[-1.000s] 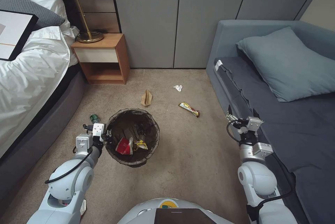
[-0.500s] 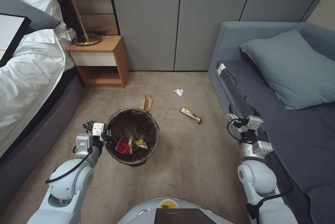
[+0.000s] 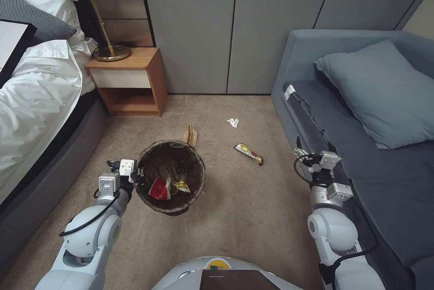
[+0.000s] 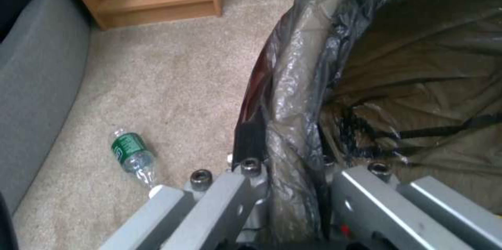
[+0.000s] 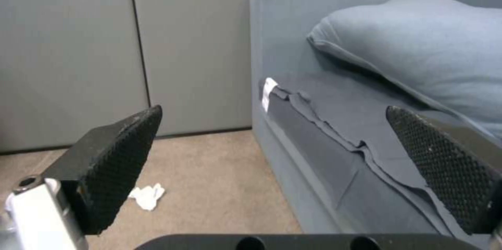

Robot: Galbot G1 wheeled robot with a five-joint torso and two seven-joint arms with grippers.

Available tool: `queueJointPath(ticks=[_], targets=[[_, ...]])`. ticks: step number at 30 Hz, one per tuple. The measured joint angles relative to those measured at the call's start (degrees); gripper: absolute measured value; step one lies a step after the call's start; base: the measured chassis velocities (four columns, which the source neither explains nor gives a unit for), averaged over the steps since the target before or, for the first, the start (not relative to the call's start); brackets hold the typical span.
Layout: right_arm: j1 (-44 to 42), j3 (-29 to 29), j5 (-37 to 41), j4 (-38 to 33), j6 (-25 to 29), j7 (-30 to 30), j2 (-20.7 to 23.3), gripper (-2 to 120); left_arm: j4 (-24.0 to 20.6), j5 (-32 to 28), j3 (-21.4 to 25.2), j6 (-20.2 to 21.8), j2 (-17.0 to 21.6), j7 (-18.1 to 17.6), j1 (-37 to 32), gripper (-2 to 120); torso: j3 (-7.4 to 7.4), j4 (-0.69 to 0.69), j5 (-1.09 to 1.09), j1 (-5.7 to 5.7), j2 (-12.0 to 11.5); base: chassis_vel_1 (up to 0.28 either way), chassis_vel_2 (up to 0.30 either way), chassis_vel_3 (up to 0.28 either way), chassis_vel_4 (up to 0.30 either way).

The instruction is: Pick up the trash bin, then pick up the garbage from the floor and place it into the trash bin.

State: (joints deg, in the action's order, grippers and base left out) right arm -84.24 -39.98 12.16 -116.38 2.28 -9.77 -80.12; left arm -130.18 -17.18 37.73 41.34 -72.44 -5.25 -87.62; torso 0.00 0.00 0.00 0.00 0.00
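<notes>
The left gripper point(image 3: 135, 175) is clamped on the near-left rim of the trash bin point(image 3: 197, 173), 1 finger outside the wall and 1 inside, with the dark bag liner pinched between them; the left wrist view shows the crinkled liner point(image 4: 293, 85) folded over the rim right where the fingers point(image 4: 250, 140) close. The bin extends away from that gripper toward the robot's right, its mouth open upward, and inside it lie a red-and-white packet point(image 3: 160, 188) and a yellow wrapper point(image 3: 181, 186), both a little in from the gripper's side. Whether the bin's base touches the floor point(image 3: 244, 208) or hangs just above it cannot be told. Just outside the gripped rim, on the side away from the bin, a small green-labelled bottle point(image 4: 131, 154) lies on its side on the carpet, near the grey bed base point(image 4: 37, 85). Beyond the bin's far rim a brown paper bag point(image 3: 190, 135) sits on the carpet, touching or nearly touching the rim from this angle. Farther out, between the 2 grippers, a snack-bar wrapper point(image 3: 248, 153) lies flat, and a white tissue point(image 3: 233, 122) lies past it toward the grey wall panels point(image 3: 271, 28). The right gripper point(image 3: 299, 150) hovers with its jaws spread wide and nothing between them, right beside the front edge of the blue sofa point(image 3: 361, 163); the tissue point(image 5: 147, 196) is well ahead of its left pad point(image 5: 120, 163).
</notes>
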Motion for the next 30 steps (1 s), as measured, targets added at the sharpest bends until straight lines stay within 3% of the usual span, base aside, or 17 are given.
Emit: queueJointPath(ticks=[30], targets=[[0.21,0.16,0.10,0.13,-1.82,-0.27,0.17,100,0.30,-0.16,0.14,0.08,0.34,-0.12,0.46,0,-0.01,0.00,0.00,0.00,0.00,-0.033,0.038,0.032,-0.034]])
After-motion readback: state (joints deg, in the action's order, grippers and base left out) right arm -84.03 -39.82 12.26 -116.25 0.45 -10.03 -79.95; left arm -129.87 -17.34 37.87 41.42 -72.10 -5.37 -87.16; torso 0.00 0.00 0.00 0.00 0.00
